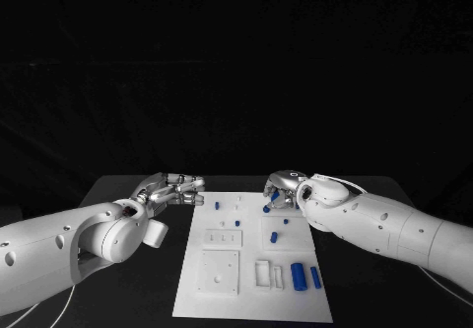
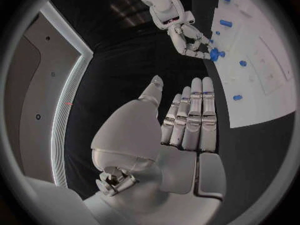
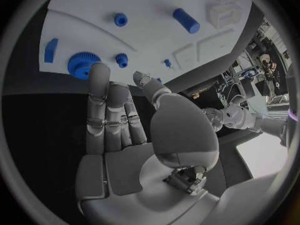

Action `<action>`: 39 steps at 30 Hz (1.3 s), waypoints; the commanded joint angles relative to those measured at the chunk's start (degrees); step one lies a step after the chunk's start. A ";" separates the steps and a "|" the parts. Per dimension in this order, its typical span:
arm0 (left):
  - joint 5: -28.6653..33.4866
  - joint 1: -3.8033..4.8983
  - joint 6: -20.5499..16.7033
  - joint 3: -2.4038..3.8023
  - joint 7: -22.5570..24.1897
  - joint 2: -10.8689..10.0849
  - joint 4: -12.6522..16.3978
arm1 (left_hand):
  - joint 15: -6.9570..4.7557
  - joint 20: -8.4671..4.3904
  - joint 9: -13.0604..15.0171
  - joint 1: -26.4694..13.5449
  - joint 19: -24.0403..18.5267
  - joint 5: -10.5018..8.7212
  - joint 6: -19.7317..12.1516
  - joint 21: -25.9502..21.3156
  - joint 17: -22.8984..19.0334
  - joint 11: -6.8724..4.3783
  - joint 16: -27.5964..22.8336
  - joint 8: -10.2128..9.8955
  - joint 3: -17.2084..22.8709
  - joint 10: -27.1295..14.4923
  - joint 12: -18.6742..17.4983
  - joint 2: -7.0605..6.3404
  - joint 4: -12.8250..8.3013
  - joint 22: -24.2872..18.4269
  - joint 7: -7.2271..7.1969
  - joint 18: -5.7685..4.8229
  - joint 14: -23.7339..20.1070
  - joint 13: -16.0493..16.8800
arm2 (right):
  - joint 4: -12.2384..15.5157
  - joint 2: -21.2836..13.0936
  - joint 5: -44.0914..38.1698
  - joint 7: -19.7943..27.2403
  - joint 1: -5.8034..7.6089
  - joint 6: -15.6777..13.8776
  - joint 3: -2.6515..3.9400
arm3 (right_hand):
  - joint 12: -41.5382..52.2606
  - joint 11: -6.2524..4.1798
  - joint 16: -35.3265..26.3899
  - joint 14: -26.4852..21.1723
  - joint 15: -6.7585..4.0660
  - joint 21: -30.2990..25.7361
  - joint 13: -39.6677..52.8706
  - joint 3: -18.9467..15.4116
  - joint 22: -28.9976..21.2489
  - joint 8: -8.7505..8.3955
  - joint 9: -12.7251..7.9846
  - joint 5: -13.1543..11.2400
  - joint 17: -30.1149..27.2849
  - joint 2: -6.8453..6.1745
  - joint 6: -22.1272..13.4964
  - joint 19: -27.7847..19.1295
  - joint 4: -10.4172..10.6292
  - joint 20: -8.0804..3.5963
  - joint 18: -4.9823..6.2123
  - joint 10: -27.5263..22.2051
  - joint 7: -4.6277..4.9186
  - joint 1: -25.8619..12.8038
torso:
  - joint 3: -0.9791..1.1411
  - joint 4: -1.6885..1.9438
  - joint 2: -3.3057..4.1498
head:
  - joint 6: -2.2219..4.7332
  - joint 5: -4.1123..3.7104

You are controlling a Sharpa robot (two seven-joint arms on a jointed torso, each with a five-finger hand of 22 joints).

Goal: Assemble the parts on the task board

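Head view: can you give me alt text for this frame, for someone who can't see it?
Two white robot arms reach over a black table toward the far end of a white task board. The left hand hovers off the board's far left corner, and the right hand is over its far right edge. Small blue parts are scattered on the board.

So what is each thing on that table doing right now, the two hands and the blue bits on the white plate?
Left silver hand: open, fingers straight, holding nothing, beside the plate's far left corner.
Right silver hand: nearly closed, fingertips at a blue toothed gear lying flat on the plate.
White flat task board: flat on the black table.
Two large blue cylinders: lying on their sides, near right of the plate.
Small blue peg: upright, far left.
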 commanded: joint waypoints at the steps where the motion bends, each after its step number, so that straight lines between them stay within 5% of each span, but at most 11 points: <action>1: -0.29 0.17 1.07 0.06 0.09 0.12 0.24 | 0.37 0.12 0.03 -0.07 -0.25 -0.07 -0.36 -0.39 -0.04 0.19 -0.35 0.05 -0.34 -0.32 -0.22 0.32 0.12 -0.04 -0.16 -0.87 -0.18 0.03 | -0.43 0.26 -2.43 -1.23 -0.32 0.66 -0.05 | -0.14 -0.12 0.36 -0.15 0.22 -0.39 -0.06 -0.63 0.24 0.02 -0.04 -0.67 -0.22 0.02 0.26 1.43 0.06 0.18 0.90 -0.58 -0.05 0.79 | 0.03 0.33 0.55 | 0.11 -0.21; 9: -0.38 0.22 1.08 0.07 0.03 0.15 0.30 | 0.39 0.15 0.03 -0.06 -0.26 -0.07 -0.43 -0.41 -0.03 0.22 -0.39 0.05 -0.36 -0.42 -0.22 0.31 0.12 -0.11 -0.13 -0.86 -0.19 0.03 | -1.01 0.78 -3.11 -1.47 -0.93 1.05 -0.11 | -0.13 0.03 0.71 -0.24 0.43 -0.93 -0.07 -1.33 0.74 0.00 -0.07 -1.89 -0.65 0.40 1.05 1.59 0.27 0.39 0.92 -1.33 -0.24 1.50 | -0.04 0.67 1.21 | 0.12 -0.47; 26: -0.47 0.22 1.40 0.06 -0.20 0.83 -0.50 | 0.39 0.15 0.02 -0.10 -0.23 -0.07 -0.66 -0.42 -0.02 0.24 -0.43 0.04 -0.42 -0.50 -0.22 0.24 0.14 -0.23 -0.10 -0.85 -0.15 0.03 | -1.22 0.91 -4.62 -2.68 -1.23 1.05 -0.15 | -0.15 -0.62 1.32 -0.35 0.10 -2.18 -0.08 6.22 3.23 0.03 -0.04 -5.17 -1.36 0.45 1.22 1.91 -0.95 0.09 0.45 1.78 -0.17 0.30 | -0.37 0.96 2.51 | 0.37 -1.00; 30: -0.47 0.22 1.50 0.05 -0.28 0.87 -0.57 | 0.39 0.15 0.02 -0.10 -0.23 -0.07 -0.66 -0.42 -0.02 0.24 -0.43 0.04 -0.42 -0.50 -0.22 0.24 0.14 -0.23 -0.10 -0.85 -0.15 0.03 | -1.16 0.89 -4.88 -2.93 -1.24 0.86 -0.15 | -0.16 -1.02 1.47 -0.34 -0.13 -2.15 -0.06 9.19 3.95 0.04 -0.03 -6.88 -1.28 0.57 1.63 1.82 -1.01 -0.18 0.14 3.44 -0.19 0.07 | -0.30 0.96 2.69 | 0.48 -1.08; 39: -0.47 0.22 1.64 0.05 -0.64 0.90 -0.63 | 0.41 0.17 0.02 -0.21 -0.22 -0.07 -0.82 -0.44 -0.02 0.25 -0.46 0.04 -0.45 -0.54 -0.22 0.24 0.19 -0.33 -0.08 -0.85 -0.15 0.04 | -0.99 0.89 -5.16 -3.33 -1.24 -0.74 -0.15 | -0.11 -1.92 1.53 -0.31 -0.55 -2.19 0.01 9.80 4.96 0.15 0.06 -8.08 -1.19 1.43 3.89 1.70 -0.09 -0.52 -0.36 6.42 -0.63 -0.08 | -0.25 0.94 3.09 | 0.94 -1.00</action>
